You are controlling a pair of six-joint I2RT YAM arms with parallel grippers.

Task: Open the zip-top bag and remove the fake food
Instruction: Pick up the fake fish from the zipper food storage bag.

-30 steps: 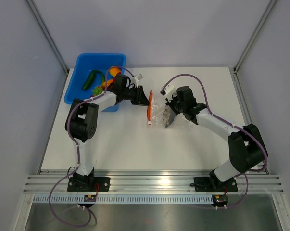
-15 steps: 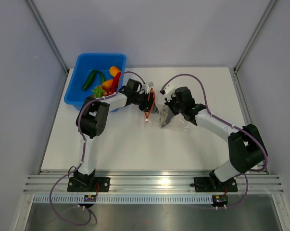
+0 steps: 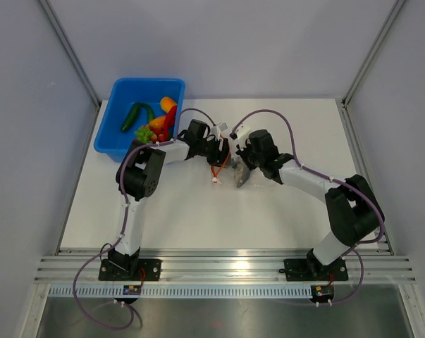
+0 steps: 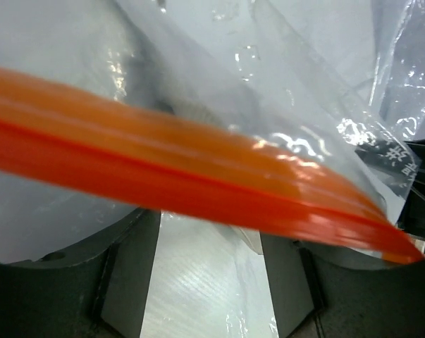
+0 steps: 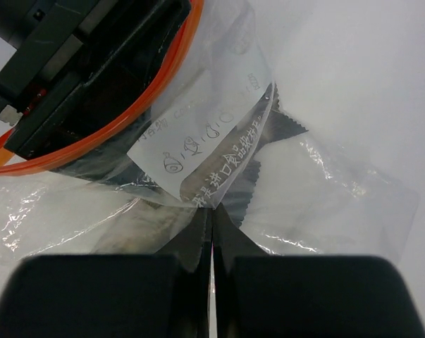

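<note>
**Bag pinned at one end, mouth spread at the other**

The zip-top bag lay at mid-table between the two arms, its orange zip strip turned left and looped open. The right gripper was clenched on the bag's crinkled edge just below the white label, apparently to anchor it while the other end was worked. The left gripper sat at the bag's mouth with its jaws parted and grasping nothing, the strip looped around its fingers as it reached in. The fake food was heaped in the blue tub at the table's far left corner. Whether any piece remained in the bag could not be told.
</note>
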